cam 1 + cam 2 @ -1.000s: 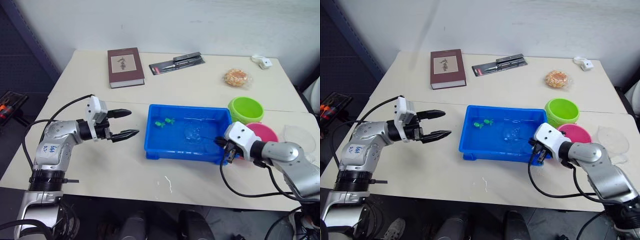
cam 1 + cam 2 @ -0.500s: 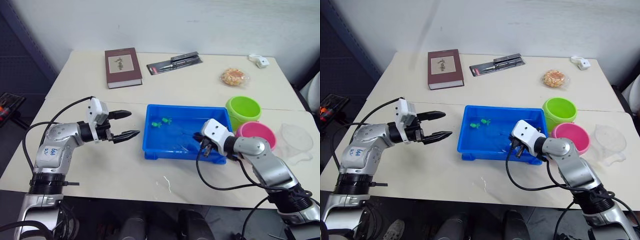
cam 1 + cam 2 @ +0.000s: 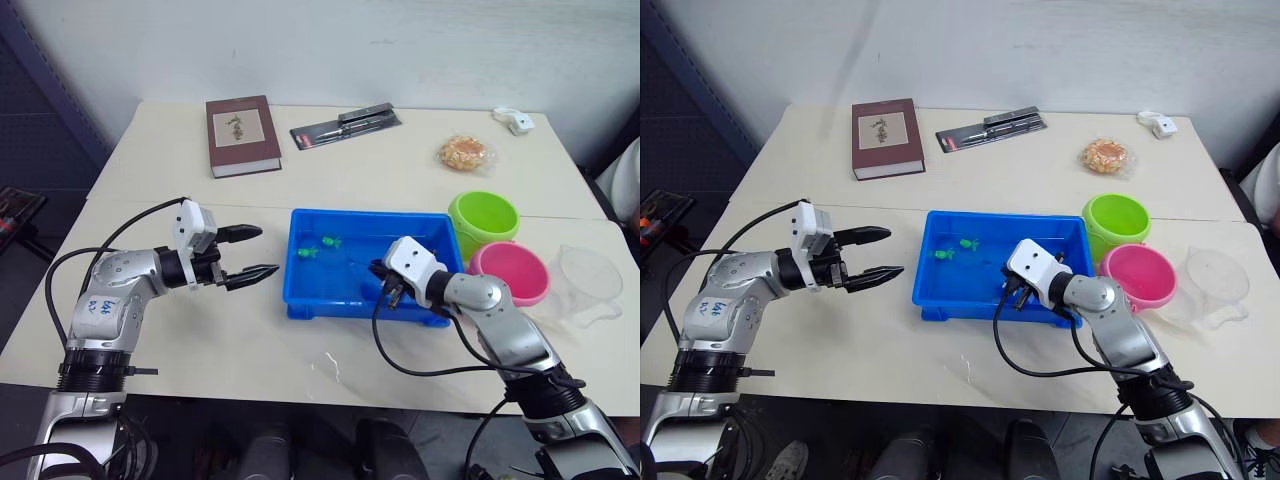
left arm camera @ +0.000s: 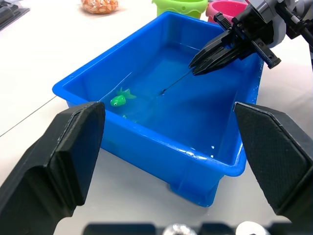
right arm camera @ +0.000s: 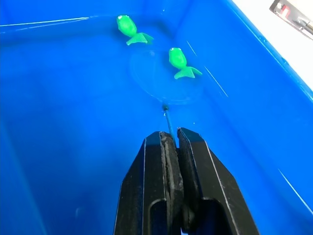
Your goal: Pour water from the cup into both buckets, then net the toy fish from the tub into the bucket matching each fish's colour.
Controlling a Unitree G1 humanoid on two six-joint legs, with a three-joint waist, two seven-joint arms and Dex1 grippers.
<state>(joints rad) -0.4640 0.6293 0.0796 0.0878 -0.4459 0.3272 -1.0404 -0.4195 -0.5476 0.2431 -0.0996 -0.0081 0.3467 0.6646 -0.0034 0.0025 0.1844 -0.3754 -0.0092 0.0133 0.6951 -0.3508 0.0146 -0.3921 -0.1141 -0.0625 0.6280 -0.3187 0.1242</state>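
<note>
Bright blue plastic marks the tub (image 3: 368,262), seen at the centre of the left eye view on a pale table (image 3: 250,340). Two green toy fish (image 5: 177,62) are seen near the tub's far left corner; in the right wrist view, one lies over the faint round hoop of the net (image 5: 166,81) and the other just past its rim. The net's thin stick is pinched between the pressed-together fingers of the right gripper (image 5: 170,139), which is held over the tub's near right part. In the left wrist view this gripper is seen reaching in from the upper right, with the stick slanting down into the tub.

The left gripper (image 3: 248,252) is held above the table at the middle left of the left eye view, apart from the tub, its black fingers (image 4: 73,147) spread wide and pointed toward it.

To the right of the tub, the lime green bucket (image 3: 484,218) is placed farther back and the pink bucket (image 3: 510,272) nearer, the two close together. The clear cup (image 3: 588,282) is seen at the right edge, beside the pink bucket.

Along the far side of the table are found a dark red book (image 3: 241,133) at upper left, a flat black package (image 3: 346,123) near upper centre, a wrapped snack (image 3: 466,152) and a small white object (image 3: 517,121) at upper right.
</note>
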